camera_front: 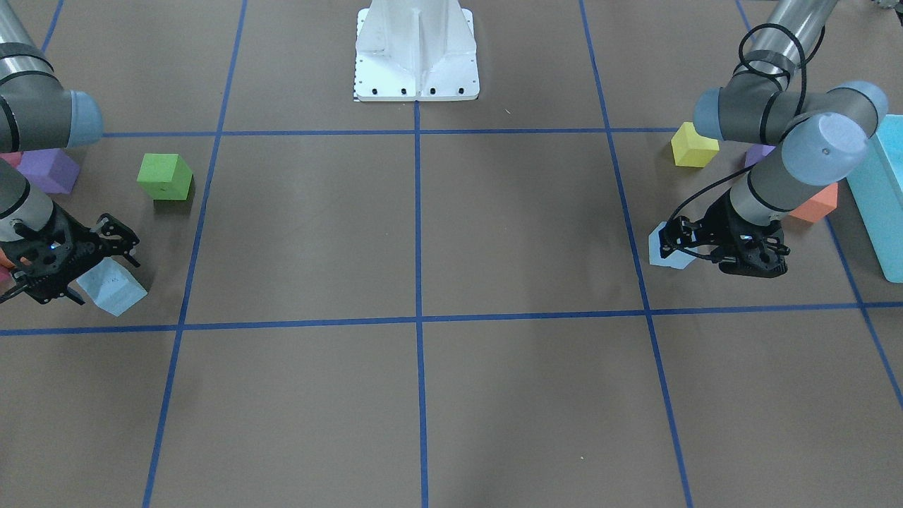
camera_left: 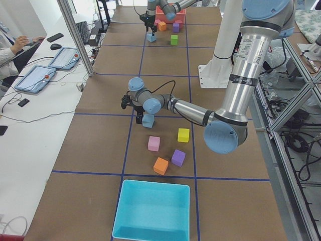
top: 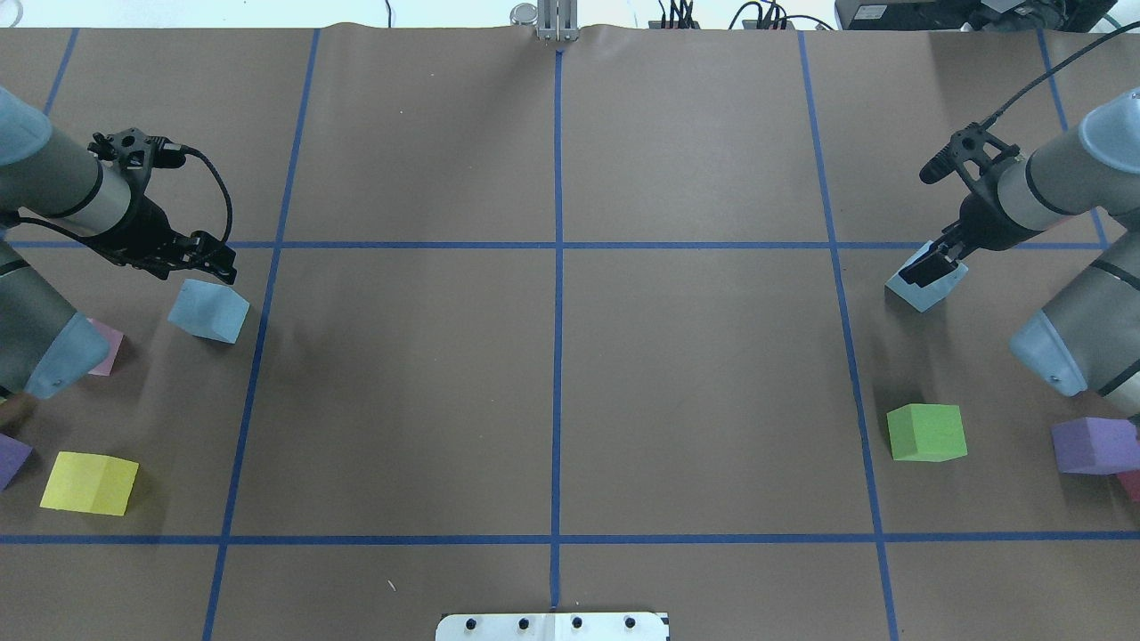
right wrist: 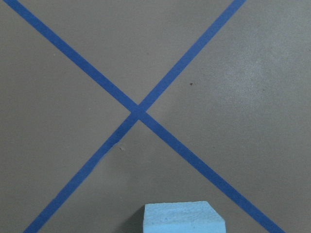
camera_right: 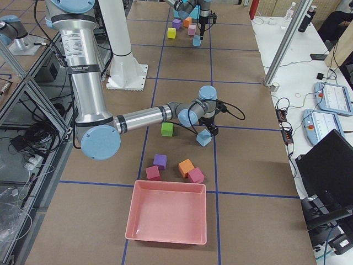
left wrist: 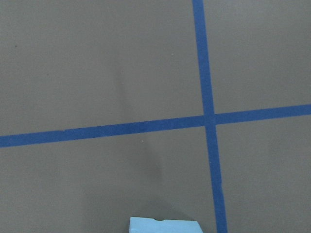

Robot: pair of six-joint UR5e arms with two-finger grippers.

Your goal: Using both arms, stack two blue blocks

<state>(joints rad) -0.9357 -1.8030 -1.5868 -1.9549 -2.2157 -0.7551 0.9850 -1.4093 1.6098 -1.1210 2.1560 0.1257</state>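
Two pale blue blocks are in view. One blue block (top: pixel 209 310) sits tilted under my left gripper (top: pixel 207 267), which is open above it. It shows at the bottom edge of the left wrist view (left wrist: pixel 165 226) and in the front view (camera_front: pixel 667 248). The other blue block (top: pixel 926 287) is tilted under my right gripper (top: pixel 926 269), whose black fingers are open above it. It shows in the right wrist view (right wrist: pixel 183 217) and in the front view (camera_front: pixel 113 286). The two blocks are far apart, at opposite ends of the table.
Near the left arm lie a yellow cube (top: pixel 89 482), a pink cube (top: pixel 107 347), an orange cube (camera_front: pixel 815 204) and a turquoise bin (camera_front: pixel 882 204). Near the right arm lie a green cube (top: pixel 926 432), a purple cube (top: pixel 1094 445) and a pink tray (camera_right: pixel 168 218). A white pedestal (camera_front: pixel 416 53) stands mid-table at the robot's side.
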